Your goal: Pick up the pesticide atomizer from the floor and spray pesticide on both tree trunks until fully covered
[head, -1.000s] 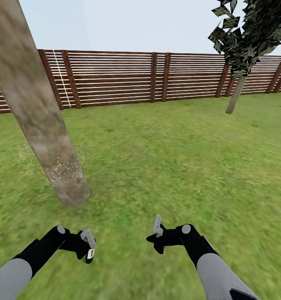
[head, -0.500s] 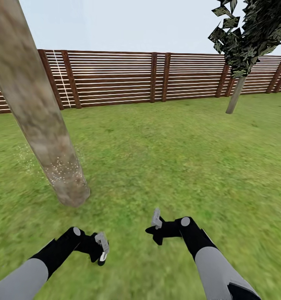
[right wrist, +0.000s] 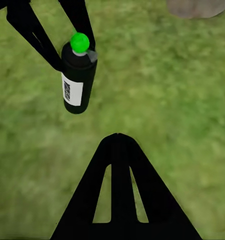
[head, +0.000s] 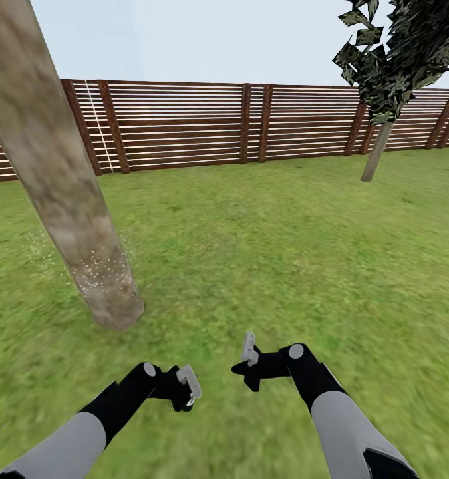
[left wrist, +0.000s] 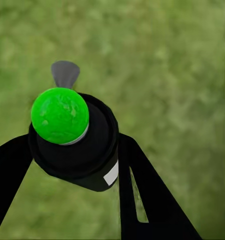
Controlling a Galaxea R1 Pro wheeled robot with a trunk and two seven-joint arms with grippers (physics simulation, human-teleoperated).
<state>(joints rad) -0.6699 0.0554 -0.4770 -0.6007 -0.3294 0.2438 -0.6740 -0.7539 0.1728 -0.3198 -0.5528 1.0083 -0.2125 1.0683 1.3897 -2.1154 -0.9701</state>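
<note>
From the head camera, the near tree trunk (head: 64, 193) leans at ten o'clock, white pesticide speckles (head: 101, 273) dusting its lower part above the grass (head: 284, 253). A second tree (head: 378, 143) stands at two o'clock before the fence (head: 184, 123). The left jaws (head: 187, 391) sit at six o'clock; the right jaws (head: 249, 362) just right of them.

Left wrist camera: the left jaws (left wrist: 72, 150) are clamped around the pesticide atomizer (left wrist: 75, 142), its top glowing green.

Right wrist camera: the right jaws (right wrist: 117, 137) are pressed together, holding nothing. The atomizer (right wrist: 78, 77) hangs upright at eleven o'clock.
</note>
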